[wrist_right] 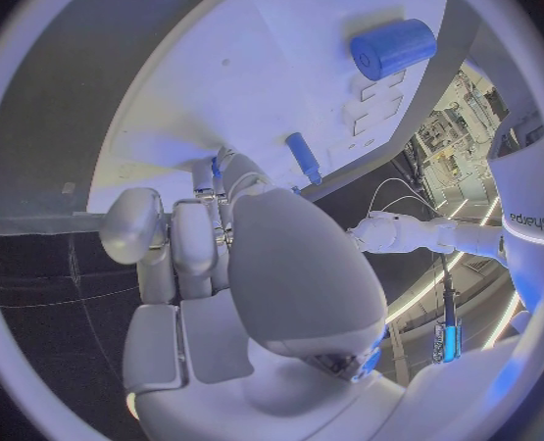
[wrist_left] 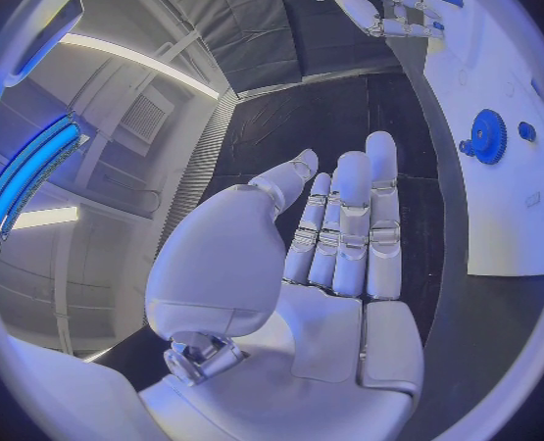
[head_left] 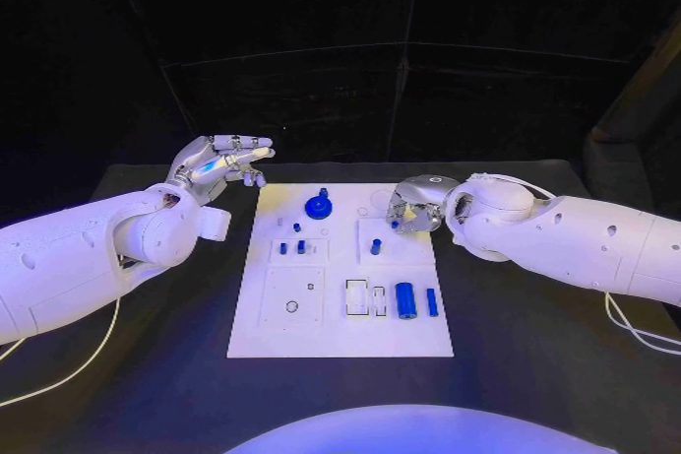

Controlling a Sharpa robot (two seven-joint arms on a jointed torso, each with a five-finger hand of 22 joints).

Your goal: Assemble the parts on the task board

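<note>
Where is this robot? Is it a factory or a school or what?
Most likely a robot lab or test stand. A black table with dark curtains behind holds a white task board with small blue parts, and the left hand and right hand hover by it.

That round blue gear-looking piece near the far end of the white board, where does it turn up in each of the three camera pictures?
Head view: the round blue gear stands at the far end of the white task board, between the two hands.
Left wrist view: the gear sits on the board beyond the left hand.
Right wrist view: I cannot find it.
Shared landmark: the white task board.
</note>
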